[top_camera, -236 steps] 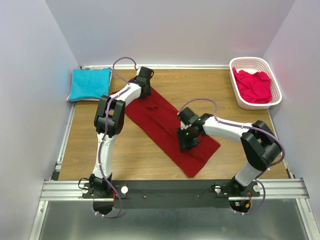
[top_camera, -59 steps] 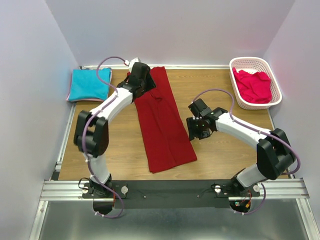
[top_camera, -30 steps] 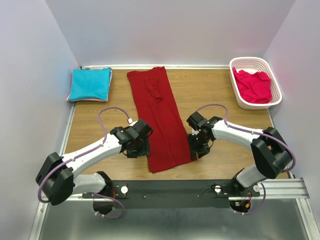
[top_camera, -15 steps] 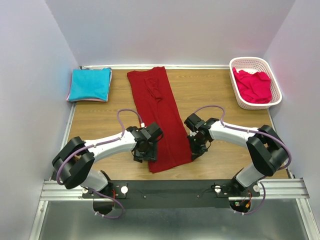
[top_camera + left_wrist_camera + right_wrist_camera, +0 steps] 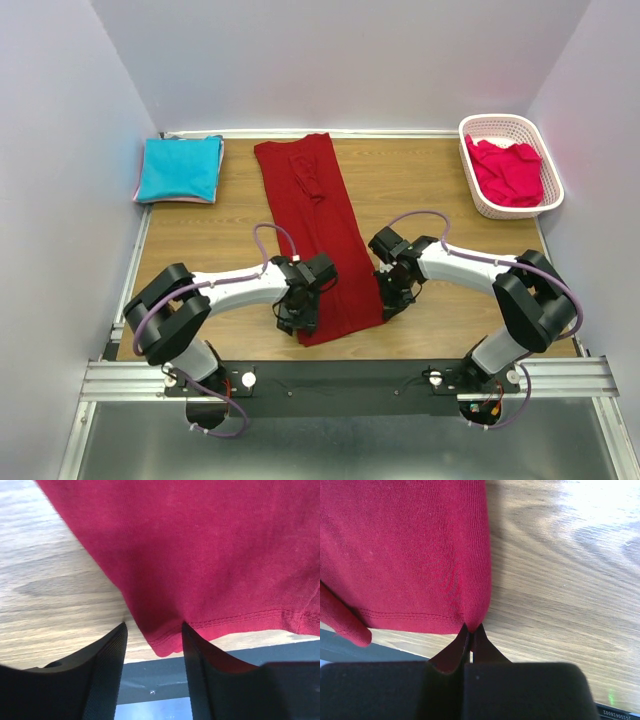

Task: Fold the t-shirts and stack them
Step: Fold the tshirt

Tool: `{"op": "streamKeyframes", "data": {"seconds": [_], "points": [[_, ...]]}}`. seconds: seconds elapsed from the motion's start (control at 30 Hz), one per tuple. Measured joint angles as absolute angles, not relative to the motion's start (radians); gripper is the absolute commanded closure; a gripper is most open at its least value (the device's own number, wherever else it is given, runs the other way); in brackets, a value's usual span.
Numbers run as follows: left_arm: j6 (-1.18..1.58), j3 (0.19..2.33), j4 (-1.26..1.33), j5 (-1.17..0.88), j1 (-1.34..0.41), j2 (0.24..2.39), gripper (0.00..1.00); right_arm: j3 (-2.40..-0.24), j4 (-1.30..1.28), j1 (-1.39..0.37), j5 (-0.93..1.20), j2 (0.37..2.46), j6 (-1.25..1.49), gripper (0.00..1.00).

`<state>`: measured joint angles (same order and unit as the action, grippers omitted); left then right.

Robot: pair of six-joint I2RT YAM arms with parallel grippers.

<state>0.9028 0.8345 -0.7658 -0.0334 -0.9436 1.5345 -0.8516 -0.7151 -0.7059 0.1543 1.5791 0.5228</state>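
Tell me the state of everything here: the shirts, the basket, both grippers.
dark red t-shirt: folded into a long strip, lying flat.
turquoise t-shirt: folded, far left corner.
pinkish-red t-shirt: crumpled in the basket.
basket: upright, one shirt inside.
left gripper: jaws open, astride the strip's near left corner.
right gripper: jaws shut on the strip's near right corner.

Not really reading anything here. I'm only seeing a tiny upside-down printed code (image 5: 603, 713) at the bottom edge of my right wrist view, too small to make out.
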Motion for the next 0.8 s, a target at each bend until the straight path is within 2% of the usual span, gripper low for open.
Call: {"op": "streamKeyframes", "data": {"seconds": [0.17,0.27,0.4,0.43,0.8], "points": [[0.91,0.868,-0.788,-0.036,-0.968,1.575,0.51,-0.852,-0.715,-0.706,0.155,1.579,0.522,0.99],[0.912,0.907,-0.804,-0.038,-0.992,1.616,0.62,-0.852,-0.712,-0.706,0.155,1.579,0.522,0.99],[0.918,0.925,-0.795,-0.046,-1.013,1.631,0.97,-0.852,-0.708,-0.706,0.155,1.577,0.522,0.99],[0.921,0.925,-0.791,-0.046,-1.017,1.631,1.0,-0.852,-0.707,-0.706,0.155,1.576,0.522,0.99],[0.924,0.887,-0.792,-0.047,-0.978,1.547,1.0,-0.86,-0.714,-0.705,0.139,1.481,0.522,1.0]]}}
